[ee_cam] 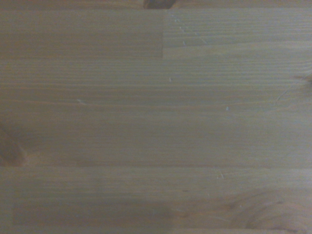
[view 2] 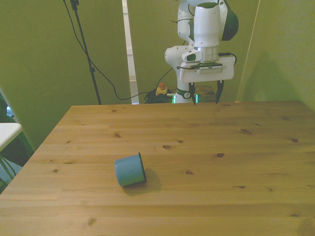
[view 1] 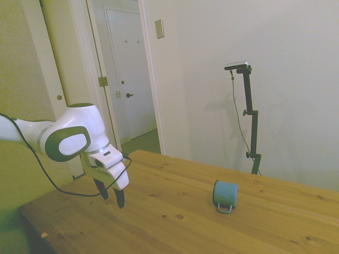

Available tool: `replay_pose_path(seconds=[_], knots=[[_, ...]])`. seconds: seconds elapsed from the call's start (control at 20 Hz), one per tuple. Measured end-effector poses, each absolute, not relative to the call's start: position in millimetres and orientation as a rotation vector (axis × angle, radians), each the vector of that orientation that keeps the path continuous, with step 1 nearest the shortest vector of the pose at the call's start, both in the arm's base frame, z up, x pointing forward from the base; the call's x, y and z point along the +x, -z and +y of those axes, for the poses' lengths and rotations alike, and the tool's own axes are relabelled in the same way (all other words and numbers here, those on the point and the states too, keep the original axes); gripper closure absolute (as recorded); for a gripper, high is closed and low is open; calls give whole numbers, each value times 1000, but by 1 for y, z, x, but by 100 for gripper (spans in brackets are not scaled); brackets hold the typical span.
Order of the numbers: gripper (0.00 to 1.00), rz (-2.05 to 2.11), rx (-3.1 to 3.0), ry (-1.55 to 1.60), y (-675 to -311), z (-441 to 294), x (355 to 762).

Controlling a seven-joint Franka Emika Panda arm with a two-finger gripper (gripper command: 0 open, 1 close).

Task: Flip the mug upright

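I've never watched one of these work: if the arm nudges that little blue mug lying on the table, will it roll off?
The mug lies on its side on the wooden table, so a push across its round body would probably start it rolling. Its loop handle rests against the tabletop and would likely stop it soon. It looks stiff, and probably smooth enough to slip between the fingers.

no legible text, labels or numbers anywhere, perhaps owing to the blur
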State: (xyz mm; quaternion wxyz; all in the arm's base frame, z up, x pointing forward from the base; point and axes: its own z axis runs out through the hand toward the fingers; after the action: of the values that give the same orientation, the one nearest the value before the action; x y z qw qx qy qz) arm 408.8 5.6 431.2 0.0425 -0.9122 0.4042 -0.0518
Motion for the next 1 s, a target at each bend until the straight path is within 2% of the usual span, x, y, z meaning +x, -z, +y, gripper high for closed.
replay_pose_path(seconds=[0.3,0.55,0.8,0.85,1.0], knots=[[0,1217,-2839,280,-449,-11,429],[0,1327,-2894,389,-467,-80,487],[0,1457,-2910,460,-462,-119,556],[0,1493,-2899,452,-456,-118,587],[0,1474,-2949,530,-460,-118,593]])
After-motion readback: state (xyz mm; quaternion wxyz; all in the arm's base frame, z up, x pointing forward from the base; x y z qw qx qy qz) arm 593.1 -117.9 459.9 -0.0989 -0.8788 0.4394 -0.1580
